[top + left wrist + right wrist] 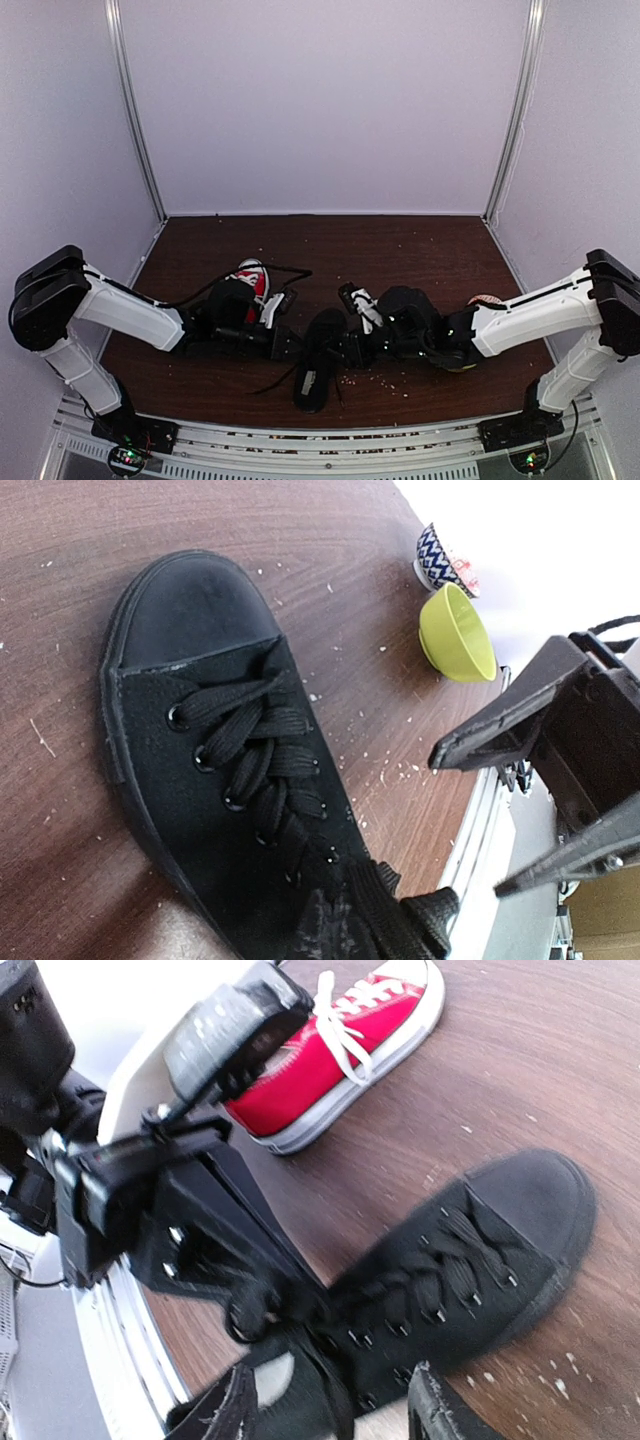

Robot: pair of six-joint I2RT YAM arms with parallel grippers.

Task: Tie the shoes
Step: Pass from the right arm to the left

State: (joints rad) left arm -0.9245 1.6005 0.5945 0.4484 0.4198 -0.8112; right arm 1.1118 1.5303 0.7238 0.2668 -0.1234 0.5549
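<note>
The black shoe (318, 368) lies at the table's near middle, between the two grippers. In the left wrist view the black shoe (215, 780) shows its crossed black laces (262, 755). My left gripper (293, 345) is shut on a black lace by the shoe's collar, and the right wrist view shows the left gripper (240, 1300) pinching it. My right gripper (335, 1410) is open, its fingers (235, 1412) on either side of the black shoe (470, 1260)'s ankle opening with nothing gripped. The red shoe (252, 283) with white laces lies behind the left arm; the right wrist view shows the red shoe (340, 1050) too.
A green bowl (458, 635) and a blue-patterned bowl (440, 560) stand on the right side of the table, near the right arm (530, 315). Pale crumbs speckle the dark wooden table (400, 250). A metal rail (320, 440) runs along the near edge.
</note>
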